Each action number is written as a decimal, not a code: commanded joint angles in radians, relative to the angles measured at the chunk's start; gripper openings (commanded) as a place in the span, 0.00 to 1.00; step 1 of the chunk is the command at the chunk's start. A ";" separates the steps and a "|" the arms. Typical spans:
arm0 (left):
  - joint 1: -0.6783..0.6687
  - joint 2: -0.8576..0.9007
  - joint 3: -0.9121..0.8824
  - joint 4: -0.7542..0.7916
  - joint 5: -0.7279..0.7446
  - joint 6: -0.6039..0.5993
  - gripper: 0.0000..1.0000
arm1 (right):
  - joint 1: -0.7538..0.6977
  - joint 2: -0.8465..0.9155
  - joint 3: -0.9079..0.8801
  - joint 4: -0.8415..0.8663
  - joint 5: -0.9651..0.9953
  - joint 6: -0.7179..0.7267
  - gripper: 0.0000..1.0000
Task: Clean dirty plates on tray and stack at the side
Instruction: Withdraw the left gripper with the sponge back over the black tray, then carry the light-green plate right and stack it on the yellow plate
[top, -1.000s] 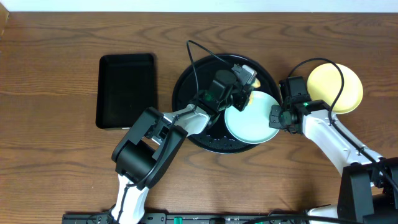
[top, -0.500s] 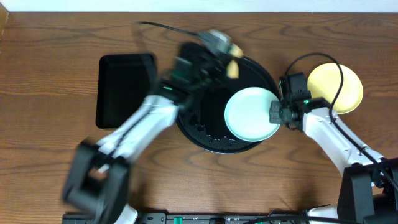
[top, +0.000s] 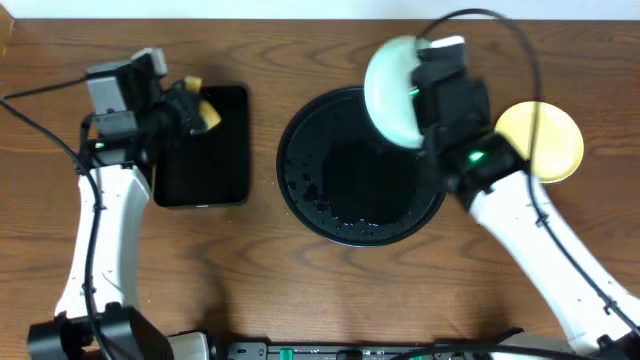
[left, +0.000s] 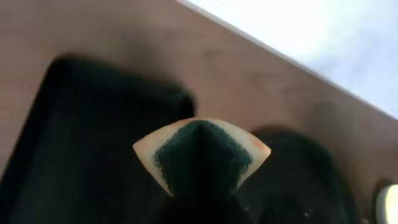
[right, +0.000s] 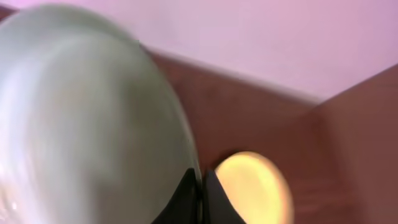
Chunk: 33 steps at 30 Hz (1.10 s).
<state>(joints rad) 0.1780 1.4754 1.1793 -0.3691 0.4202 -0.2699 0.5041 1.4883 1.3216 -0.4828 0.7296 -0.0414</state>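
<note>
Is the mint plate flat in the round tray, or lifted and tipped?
Lifted and tipped: the mint plate stands on edge above the round tray, its rim pinched in the right gripper.

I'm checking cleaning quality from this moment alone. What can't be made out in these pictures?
1. Pale mint round plastic plate: smudges unreadable; motion-blurred in the right wrist view, tilted and partly behind the right gripper overhead.
2. Pale yellow round plastic plate: partly covered overhead by the right arm and cable; anything beneath it is hidden.
3. Left gripper: in the left wrist view, hidden behind the folded yellow-and-green sponge.
</note>
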 joint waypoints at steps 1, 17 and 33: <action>0.029 0.059 0.003 -0.052 0.018 -0.009 0.08 | 0.128 0.012 0.010 0.068 0.467 -0.222 0.01; 0.029 0.238 0.003 -0.109 0.003 0.034 0.08 | 0.359 0.116 0.007 0.150 0.748 -0.228 0.01; 0.028 0.260 0.003 -0.092 -0.109 0.102 0.08 | 0.251 0.115 0.007 0.056 0.389 -0.055 0.01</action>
<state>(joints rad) 0.2058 1.7134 1.1790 -0.4641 0.3698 -0.1974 0.8139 1.6054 1.3228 -0.4019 1.2530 -0.2085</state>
